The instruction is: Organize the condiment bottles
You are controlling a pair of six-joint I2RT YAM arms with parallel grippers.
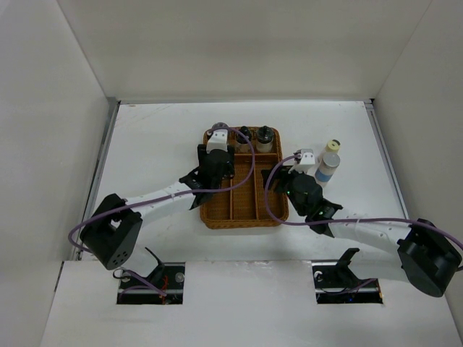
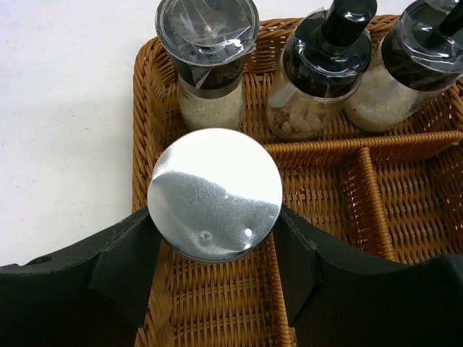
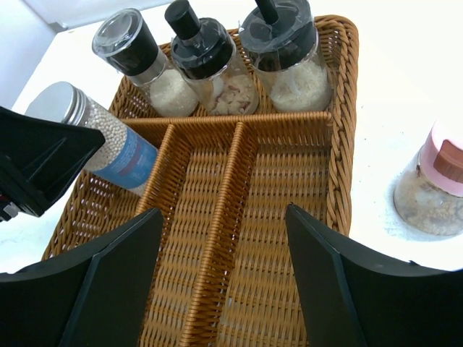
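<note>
My left gripper (image 2: 215, 225) is shut on a white grey-capped bottle with a blue label (image 3: 108, 144). It holds the bottle tilted in the left long compartment of the wicker tray (image 1: 217, 217); the bottle's silver-grey cap (image 2: 215, 194) sits between the fingers. Three glass shakers (image 2: 208, 58) (image 2: 322, 69) (image 2: 412, 65) stand in the tray's back row. My right gripper (image 3: 224, 246) is open and empty above the tray's middle and right compartments. A pink-capped bottle (image 3: 438, 181), a cream-capped bottle (image 1: 333, 147) and a second blue-label bottle (image 1: 327, 168) stand on the table right of the tray.
The tray's long compartments (image 3: 282, 217) hold nothing but the held bottle. White walls close in the table (image 1: 145, 144) on three sides. The two arms lie close together over the tray.
</note>
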